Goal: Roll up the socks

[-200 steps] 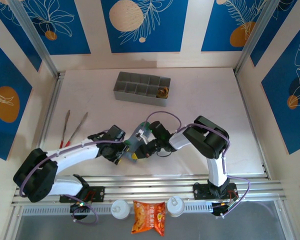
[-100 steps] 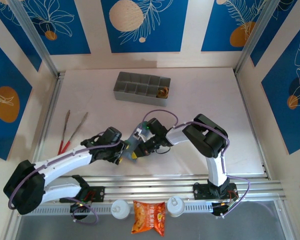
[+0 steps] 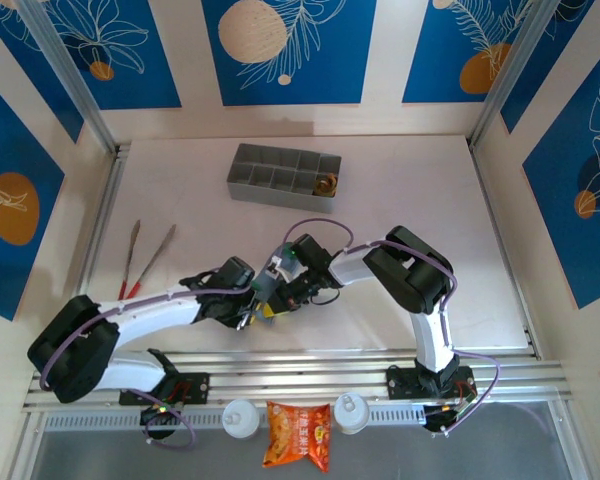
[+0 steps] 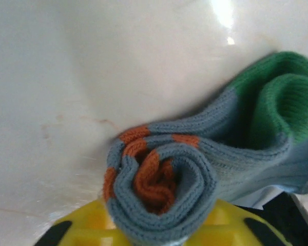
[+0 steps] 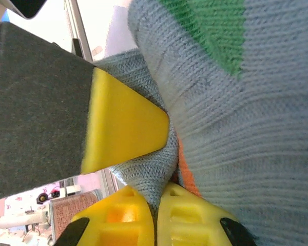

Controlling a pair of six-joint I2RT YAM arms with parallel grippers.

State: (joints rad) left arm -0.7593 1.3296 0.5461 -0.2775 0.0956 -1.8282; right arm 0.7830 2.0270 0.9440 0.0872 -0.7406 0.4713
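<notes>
No text, brand, number or sign can be read. The orange foil snack packet [image 3: 297, 435], lying well back from the left gripper [image 3: 258, 308] toward the arm bases, carries print too small to make out.

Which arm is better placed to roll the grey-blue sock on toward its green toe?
Likely left: the left gripper is closing on the coiled orange-cuff end of the grey-blue sock, so it can turn the roll. The right gripper pinches its fabric.
</notes>
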